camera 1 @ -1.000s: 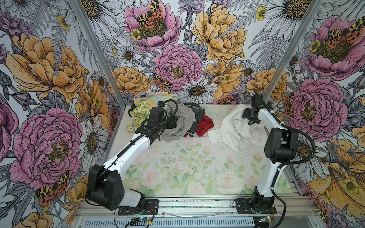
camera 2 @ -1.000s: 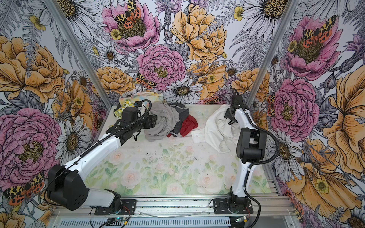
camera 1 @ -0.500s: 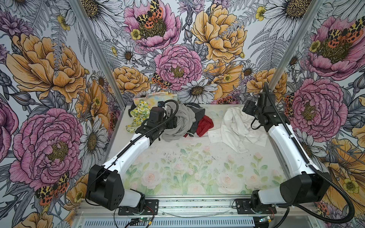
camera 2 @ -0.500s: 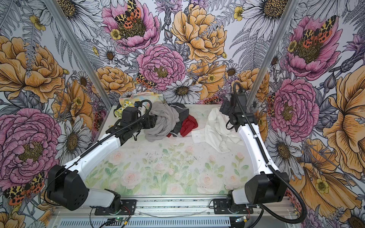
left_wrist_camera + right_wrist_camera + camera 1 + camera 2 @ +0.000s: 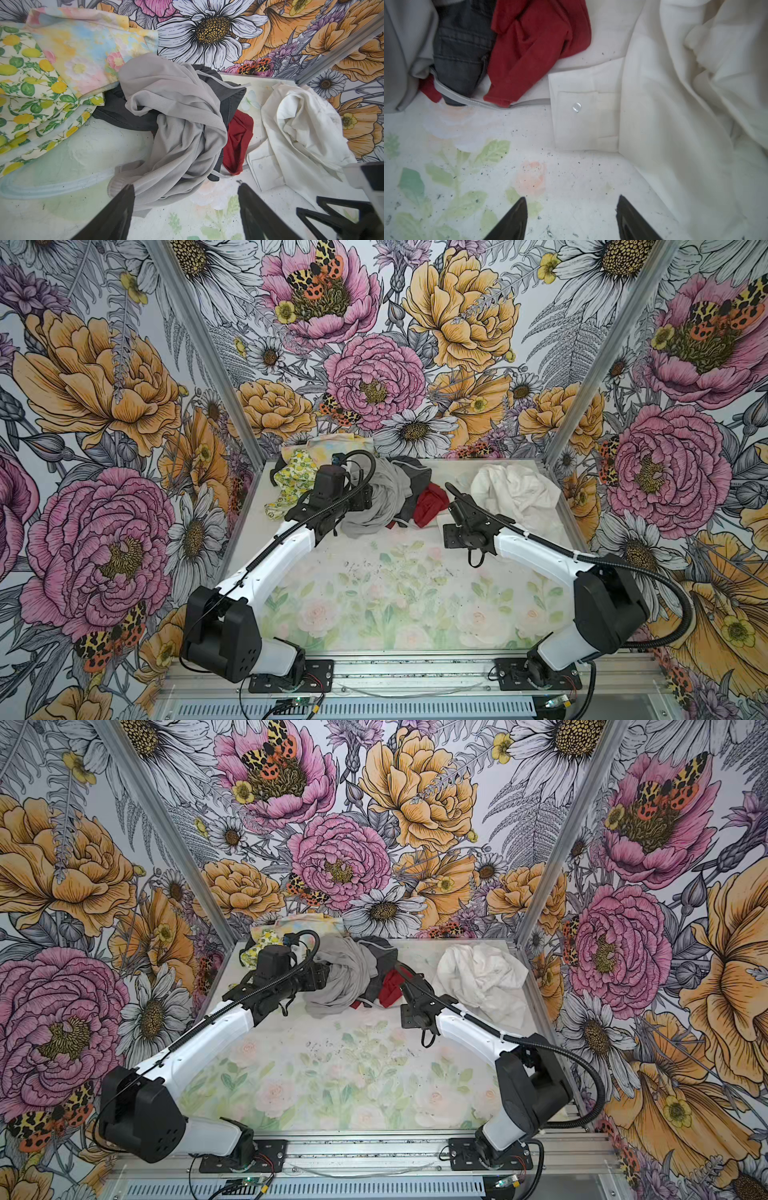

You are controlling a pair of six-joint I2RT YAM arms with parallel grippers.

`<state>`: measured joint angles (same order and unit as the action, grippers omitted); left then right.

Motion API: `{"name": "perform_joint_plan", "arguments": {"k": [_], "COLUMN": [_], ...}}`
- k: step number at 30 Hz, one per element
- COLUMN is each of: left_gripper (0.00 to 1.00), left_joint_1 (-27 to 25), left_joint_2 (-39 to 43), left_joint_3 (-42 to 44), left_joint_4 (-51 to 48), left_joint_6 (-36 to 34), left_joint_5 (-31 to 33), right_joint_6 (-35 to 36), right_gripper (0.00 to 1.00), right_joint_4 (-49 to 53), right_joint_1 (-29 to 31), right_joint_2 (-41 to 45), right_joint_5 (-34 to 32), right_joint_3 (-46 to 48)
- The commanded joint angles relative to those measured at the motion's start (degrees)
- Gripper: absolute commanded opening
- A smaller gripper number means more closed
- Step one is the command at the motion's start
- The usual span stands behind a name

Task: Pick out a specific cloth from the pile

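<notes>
The cloth, a plain white shirt (image 5: 515, 497) (image 5: 482, 979), lies crumpled at the back right of the table, apart from the pile (image 5: 382, 497) (image 5: 345, 977). Its buttoned cuff (image 5: 581, 116) lies flat toward the pile's red piece. My right gripper (image 5: 572, 199) (image 5: 458, 535) is open over bare table just short of that cuff, with nothing between its fingers. My left gripper (image 5: 185, 185) (image 5: 368, 502) is open high above the light grey garment (image 5: 176, 124), not touching it.
The pile also holds a dark grey piece (image 5: 226, 97), a red piece (image 5: 533, 41), a lemon-print cloth (image 5: 295, 472) and a pastel floral cloth (image 5: 83, 47) against the back wall. Flowered walls and aluminium posts (image 5: 582, 406) close in three sides.
My right arm has swung from over the white shirt at the back right down to the table's middle, in front of the cuff. The shirt has settled lower. The left arm has not moved.
</notes>
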<state>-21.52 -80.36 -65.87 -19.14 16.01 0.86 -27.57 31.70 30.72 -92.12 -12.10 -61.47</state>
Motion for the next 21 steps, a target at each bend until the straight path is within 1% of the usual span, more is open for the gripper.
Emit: {"name": "perform_joint_plan", "arguments": {"k": [1,6,10,13,17,21], "left_gripper": [0.8,0.8,0.8,0.8,0.81,0.82], "left_joint_1": [-0.1,-0.1,-0.01,-0.01,-0.07,-0.32], "left_joint_2": [1.17,1.21,1.52,1.74,2.56,3.14], "left_joint_3": [1.17,1.07,1.1,0.98,0.67,0.26], "left_joint_4": [-0.11,-0.2,-0.2,-0.07,-0.11,0.22], "left_joint_6": [-0.88,-0.96,-1.29,-1.58,-2.77,-5.1], "left_joint_5": [0.63,0.54,0.84,-0.35,-5.13,-14.28], "right_joint_6": [0.46,2.82,3.44,3.49,3.35,2.74], "right_gripper": [0.69,0.65,0.63,0.62,0.6,0.53], "right_joint_4": [-3.38,-3.33,-3.33,-3.47,-3.78,-4.94], "right_joint_1": [0.39,-0.09,-0.7,-1.25,-1.92,-3.1], "right_joint_2": [-4.55,-12.08,-15.86,-17.93,-19.73,-20.53], "right_joint_5": [0.1,-1.29,-2.12,-1.62,-2.65,-1.7], "right_joint_3": [-3.83,-8.55,-10.51,-11.4,-11.77,-11.05]}}
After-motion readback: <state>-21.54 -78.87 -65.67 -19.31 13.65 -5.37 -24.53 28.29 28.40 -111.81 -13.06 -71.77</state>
